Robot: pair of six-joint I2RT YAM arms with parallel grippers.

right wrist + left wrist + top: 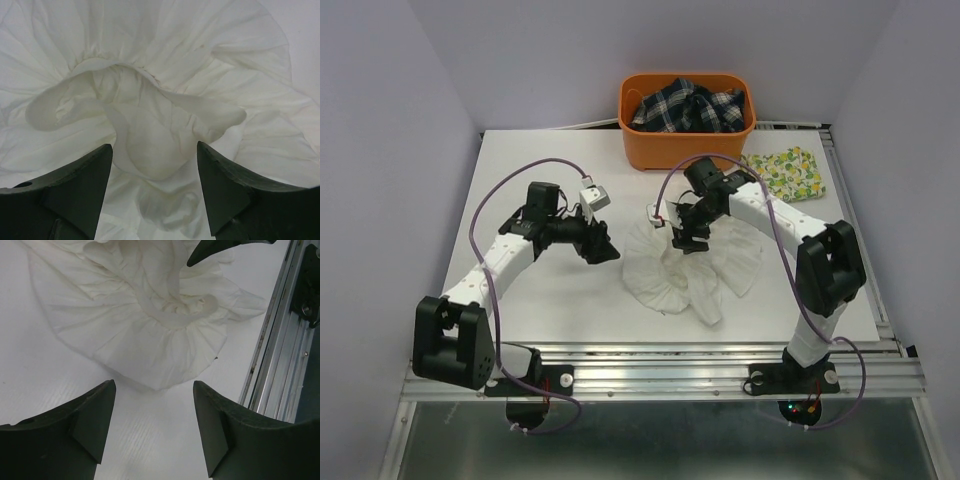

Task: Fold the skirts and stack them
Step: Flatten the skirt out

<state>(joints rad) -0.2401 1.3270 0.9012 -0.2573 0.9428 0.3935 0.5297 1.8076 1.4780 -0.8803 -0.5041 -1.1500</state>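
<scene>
A plain white crinkly skirt (685,272) lies spread and rumpled in the middle of the table; its gathered waistband (150,130) bulges up in the right wrist view. My right gripper (692,240) hovers open right over that waistband, with cloth showing between its fingertips (155,150) but not pinched. My left gripper (605,250) stands open just left of the skirt's edge (155,375), with bare table between its fingers (95,410). A folded lemon-print skirt (787,174) lies flat at the back right of the table.
An orange plastic basket (686,145) holding dark plaid cloth (686,108) stands at the back of the table. Metal rails (720,360) run along the near edge and the right edge (280,340).
</scene>
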